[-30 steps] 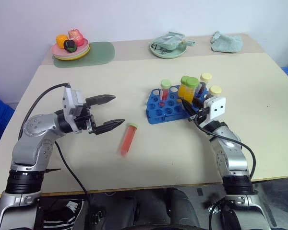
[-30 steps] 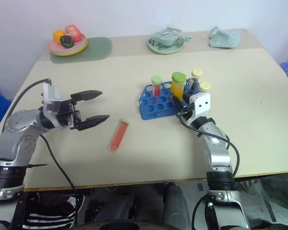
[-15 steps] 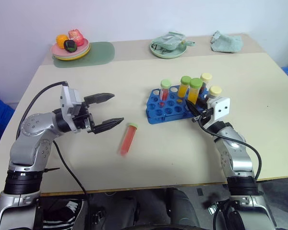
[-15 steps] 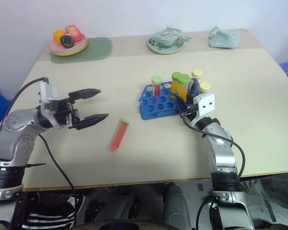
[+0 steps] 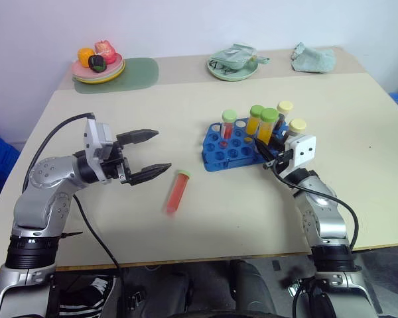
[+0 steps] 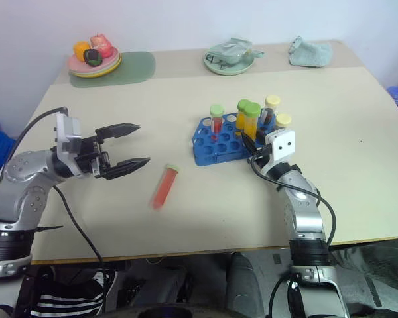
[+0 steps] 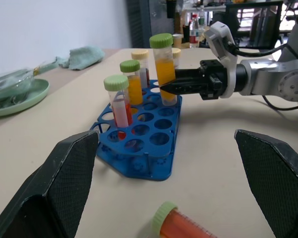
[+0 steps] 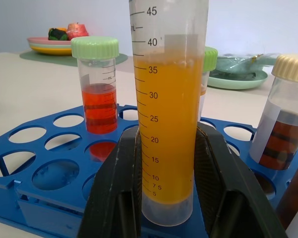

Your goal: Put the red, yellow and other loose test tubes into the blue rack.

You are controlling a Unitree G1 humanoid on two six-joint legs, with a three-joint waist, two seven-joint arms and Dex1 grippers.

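The right claw (image 8: 165, 198) is clamped on the lower body of a yellow-orange tube (image 8: 169, 109), holding it upright over the blue rack (image 5: 233, 150), which sits a little toward the desk's right edge, about midway between front and back. From the wrist view the tube's base looks to be in or just above a hole near the rack's near side; I can't tell if it is seated. Other capped tubes already stand in the rack, among them a red one with a light-green cap (image 8: 98, 84) and a dark one with a pale-yellow cap (image 8: 282, 116).

The left claw (image 5: 148, 154) hangs wide open and empty above the desk (image 5: 358, 126), toward its left side. Just beyond its tips, nearer the front edge, one loose tube of red liquid (image 5: 176, 191) lies on its side, green cap pointing away toward the rack.

That tube looks like rigid, smooth plastic, light but liquid-filled, so I'd expect it to roll at a nudge and slip under a shallow pinch. The safest hold is probably across the body just below the cap, with the fingers (image 7: 64, 168) squeezing its round sides.
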